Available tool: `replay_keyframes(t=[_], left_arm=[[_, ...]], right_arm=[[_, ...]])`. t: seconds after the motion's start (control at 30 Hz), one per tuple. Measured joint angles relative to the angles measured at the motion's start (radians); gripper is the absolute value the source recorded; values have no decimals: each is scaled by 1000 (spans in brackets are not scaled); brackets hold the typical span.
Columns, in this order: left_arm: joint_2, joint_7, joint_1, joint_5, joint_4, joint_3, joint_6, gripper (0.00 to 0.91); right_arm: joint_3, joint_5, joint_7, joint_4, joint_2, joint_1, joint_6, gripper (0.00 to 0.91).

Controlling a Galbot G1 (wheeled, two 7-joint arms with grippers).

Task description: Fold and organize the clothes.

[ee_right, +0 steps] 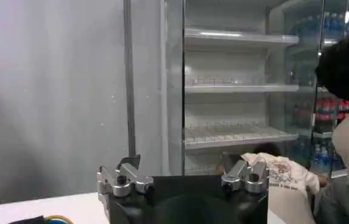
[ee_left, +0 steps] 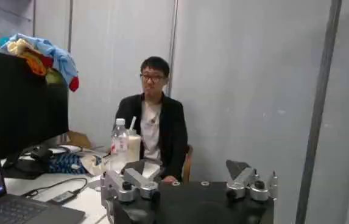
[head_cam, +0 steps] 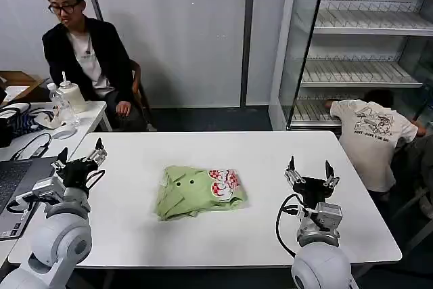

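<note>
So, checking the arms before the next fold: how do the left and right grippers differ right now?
The left gripper sits at the table's left edge, angled sideways, while the right gripper sits on the right side, pointing forward. The left is slightly farther from the T-shirt. Both are open, empty and clear of it.

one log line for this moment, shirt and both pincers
T-shirt: folded bundle, table centre, graphic up | left pincer: open, raised at table's left edge, empty | right pincer: open, raised right of shirt, empty
</note>
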Motion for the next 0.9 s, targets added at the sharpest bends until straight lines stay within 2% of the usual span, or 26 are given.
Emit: replay_keyframes(t=[0.9], left_arm=[[0, 0, 2, 1, 0, 2, -2, 907]], right_arm=[[-5, -1, -1, 0, 0, 4, 8, 907]])
